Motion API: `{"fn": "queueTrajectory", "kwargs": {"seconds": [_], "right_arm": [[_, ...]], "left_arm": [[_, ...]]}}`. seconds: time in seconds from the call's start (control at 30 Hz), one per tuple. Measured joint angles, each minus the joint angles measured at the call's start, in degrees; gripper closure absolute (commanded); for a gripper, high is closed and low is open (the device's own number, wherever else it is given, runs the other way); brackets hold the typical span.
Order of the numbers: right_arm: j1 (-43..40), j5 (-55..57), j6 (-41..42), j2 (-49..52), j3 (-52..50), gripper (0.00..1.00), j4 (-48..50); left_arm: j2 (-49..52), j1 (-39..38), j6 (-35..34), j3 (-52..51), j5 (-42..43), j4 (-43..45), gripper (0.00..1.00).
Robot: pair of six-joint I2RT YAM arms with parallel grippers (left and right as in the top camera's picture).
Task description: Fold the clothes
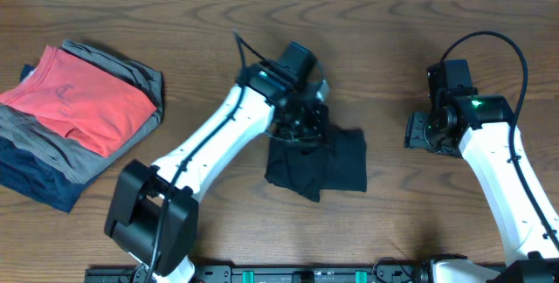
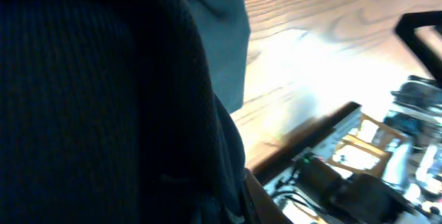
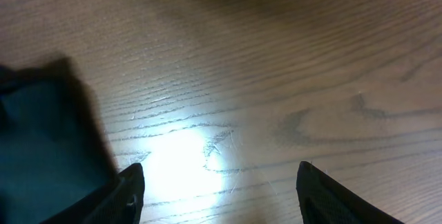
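The black shirt (image 1: pixel 327 165) lies bunched in the table's middle, partly lifted at its upper left. My left gripper (image 1: pixel 301 124) is shut on the shirt's upper edge and holds it up. In the left wrist view the black fabric (image 2: pixel 103 99) fills the left side and hides the fingers. My right gripper (image 1: pixel 417 131) is open and empty, to the right of the shirt, apart from it. In the right wrist view its open fingers (image 3: pixel 219 189) hover over bare wood, with the shirt's dark edge (image 3: pixel 41 141) at the left.
A stack of folded garments sits at the far left: a coral-red one (image 1: pixel 74 95) on top, grey (image 1: pixel 144 78) and navy (image 1: pixel 35 178) beneath. The table's front edge with the arm bases (image 1: pixel 306 274) runs along the bottom.
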Motion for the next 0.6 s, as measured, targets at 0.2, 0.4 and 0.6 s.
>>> {"fn": "queueTrajectory", "kwargs": {"seconds": [0.2, 0.4, 0.6], "right_arm": [[0.0, 0.0, 0.0, 0.0, 0.0, 0.32, 0.0], [0.0, -0.1, 0.0, 0.0, 0.0, 0.3, 0.0], [0.0, -3.0, -2.1, 0.0, 0.0, 0.27, 2.4]], "left_arm": [[0.0, -3.7, -1.2, 0.0, -6.5, 2.4, 0.79], [0.0, -5.9, -1.7, 0.0, -8.7, 6.5, 0.56], [-0.1, -6.9, 0.0, 0.0, -7.8, 6.6, 0.49]]}}
